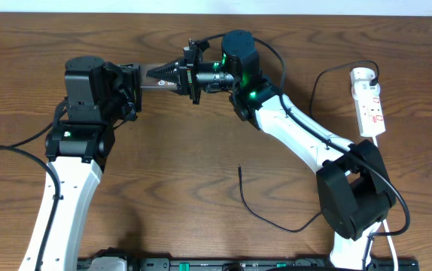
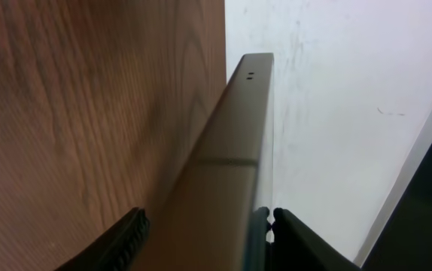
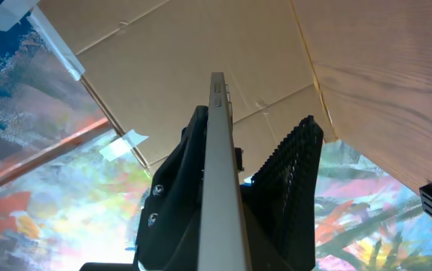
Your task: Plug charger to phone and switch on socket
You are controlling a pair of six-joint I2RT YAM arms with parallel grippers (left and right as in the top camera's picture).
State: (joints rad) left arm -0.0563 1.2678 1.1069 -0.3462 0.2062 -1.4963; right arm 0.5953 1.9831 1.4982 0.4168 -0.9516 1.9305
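Wooden table [image 1: 201, 188] | phone [image 2: 231, 173] held up, broad face upward | left tool [image 2: 207, 218] open around it | right tool [image 3: 254, 117]: grip unclear

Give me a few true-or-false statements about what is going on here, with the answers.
1. The views make it clear whether the right gripper is clamped on the phone. False: its grip is unclear.
2. The cable is plugged into the phone. False: its loose tip lies on the table, apart from the phone.
3. The power strip lies beside the right arm. True.
4. The phone lies flat on the table. False: it is held up in the air.
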